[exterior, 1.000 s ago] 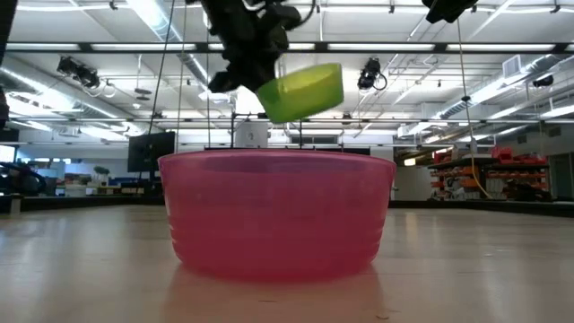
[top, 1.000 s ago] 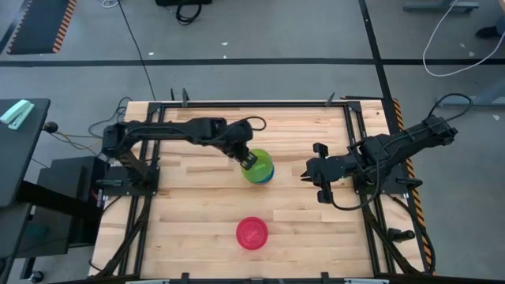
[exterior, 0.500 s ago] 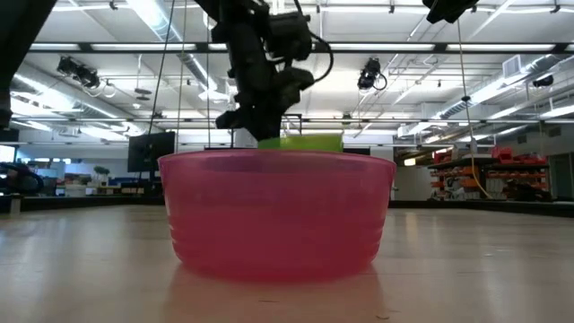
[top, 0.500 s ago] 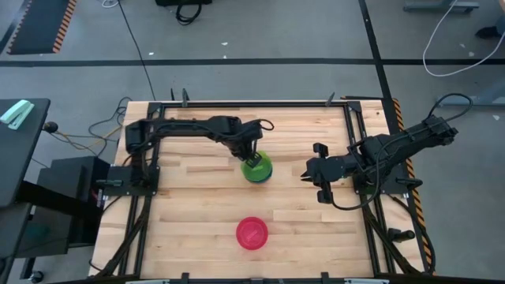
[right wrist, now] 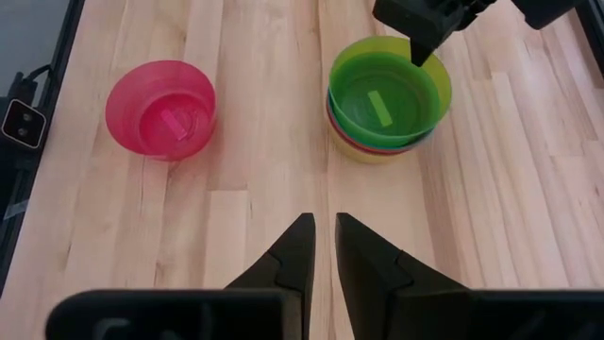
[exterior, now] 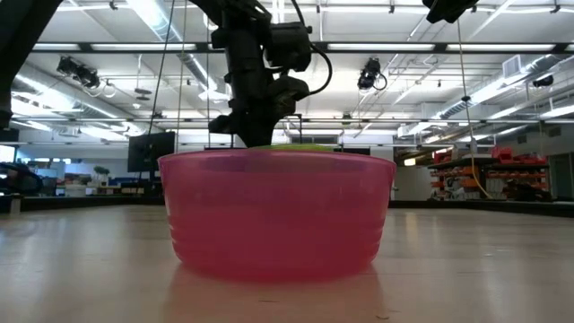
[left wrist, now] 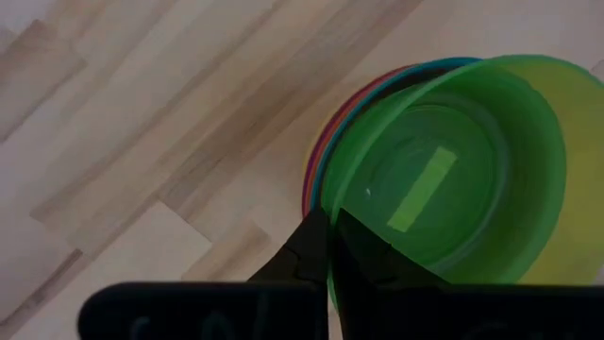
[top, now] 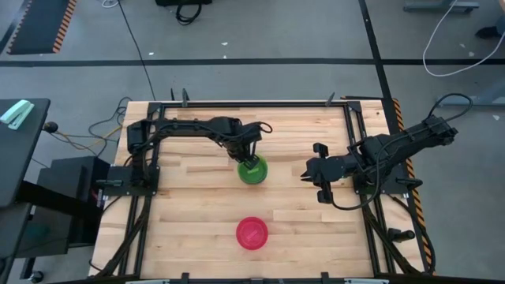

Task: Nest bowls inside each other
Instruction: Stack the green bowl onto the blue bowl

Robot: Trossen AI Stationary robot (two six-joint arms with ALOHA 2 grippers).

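While the left gripper (top: 251, 160) is clamped tight on the rim of the green bowl (right wrist: 389, 94), that bowl sits atop the stack (right wrist: 376, 144) mid-table, w/ the other rims showing just under it. Main risk, imo: fingers pinch the wall, so if the green bowl isn't seated square, letting go could leave it cocked; lifting off w/o fully opening would drag it, maybe the whole stack, back up. The pink bowl (top: 252, 233) stands alone nr the front edge, well apart, not yet nested. Right gripper (top: 312, 177) hangs on the right side, jaws a little apart, holding nothing.
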